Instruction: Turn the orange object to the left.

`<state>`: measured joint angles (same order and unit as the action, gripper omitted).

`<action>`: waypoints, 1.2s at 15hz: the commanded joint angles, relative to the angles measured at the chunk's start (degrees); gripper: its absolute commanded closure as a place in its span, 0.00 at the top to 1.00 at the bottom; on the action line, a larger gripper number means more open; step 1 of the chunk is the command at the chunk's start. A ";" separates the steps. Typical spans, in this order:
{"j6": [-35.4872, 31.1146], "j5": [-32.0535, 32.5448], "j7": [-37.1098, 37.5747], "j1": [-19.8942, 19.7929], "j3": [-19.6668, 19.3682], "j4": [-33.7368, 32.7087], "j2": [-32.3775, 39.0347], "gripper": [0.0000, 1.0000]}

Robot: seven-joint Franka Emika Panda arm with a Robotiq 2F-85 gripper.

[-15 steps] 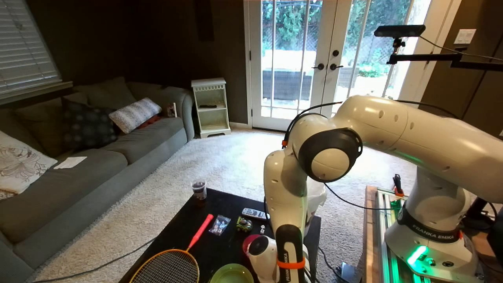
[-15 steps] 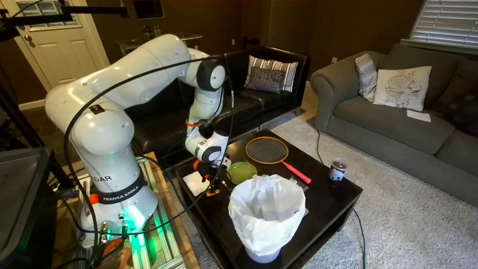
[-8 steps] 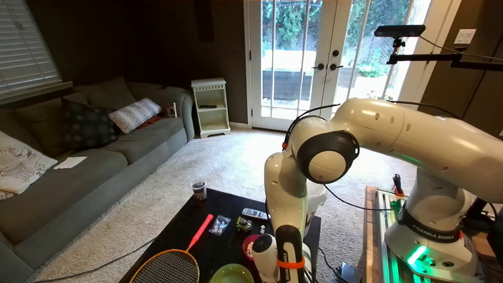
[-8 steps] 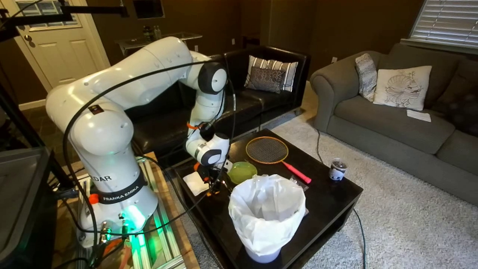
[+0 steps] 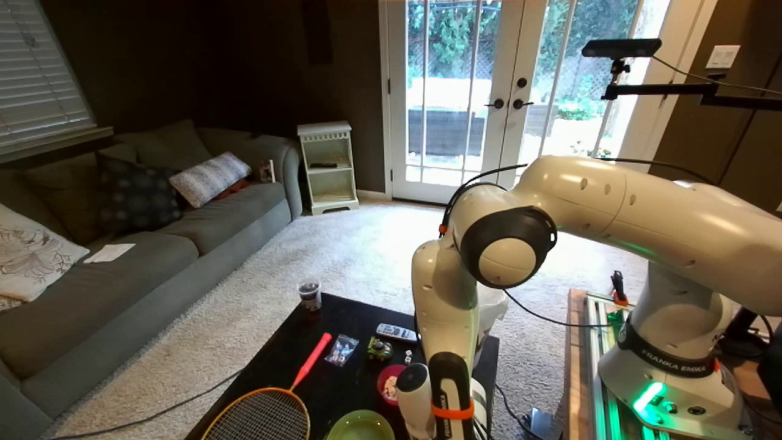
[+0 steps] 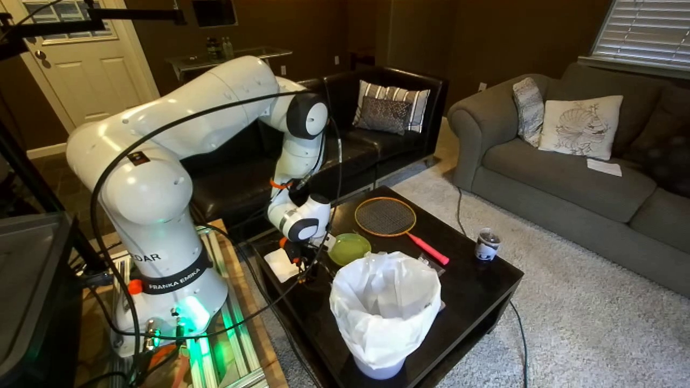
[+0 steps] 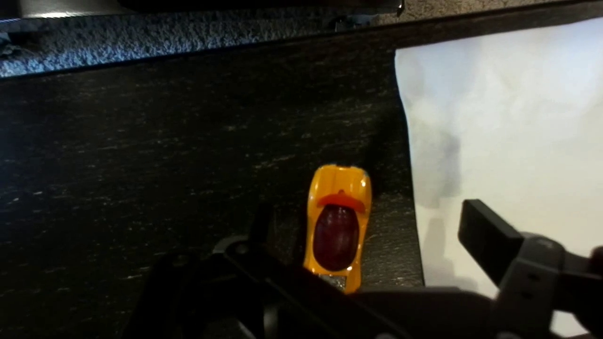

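Note:
The orange object is a small orange-yellow toy car (image 7: 365,188) with a red strip and a dark red canopy. It lies flat on the dark table (image 7: 141,165) in the wrist view, pointing up and down the picture. My gripper (image 7: 374,226) is open, with the car between its spread fingers, nearer the left one. Nothing is gripped. The lower end of the car is hidden behind the gripper's linkage. In an exterior view the gripper (image 6: 312,265) is low over the near corner of the table and hides most of the car. In the remaining exterior view the car is out of sight.
A white napkin (image 7: 485,108) lies beside the car, under the right finger. A green plate (image 6: 349,249), a white-lined bucket (image 6: 377,339), a racket (image 6: 428,249) and a cup (image 6: 488,245) stand farther along the table. A pink bowl (image 5: 391,370) is close to the arm.
The arm has come down a little and the hand has tilted and shifted over the toy car, which was more visible before. More of the pink bowl now shows.

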<state>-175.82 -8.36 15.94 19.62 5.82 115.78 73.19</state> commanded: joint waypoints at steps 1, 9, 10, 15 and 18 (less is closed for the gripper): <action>-1.45 -1.74 0.91 0.07 0.06 -0.84 1.20 1.00; -2.55 -3.08 2.13 0.17 -0.10 -0.96 1.51 0.93; -2.58 -3.17 2.24 0.20 -0.13 -0.98 1.53 0.87; -2.58 -3.54 2.79 0.39 -0.39 -0.87 1.59 0.38; -2.63 -3.92 3.02 0.61 -0.54 -0.79 1.64 0.17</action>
<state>-177.57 -10.94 18.23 19.58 5.47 115.78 73.96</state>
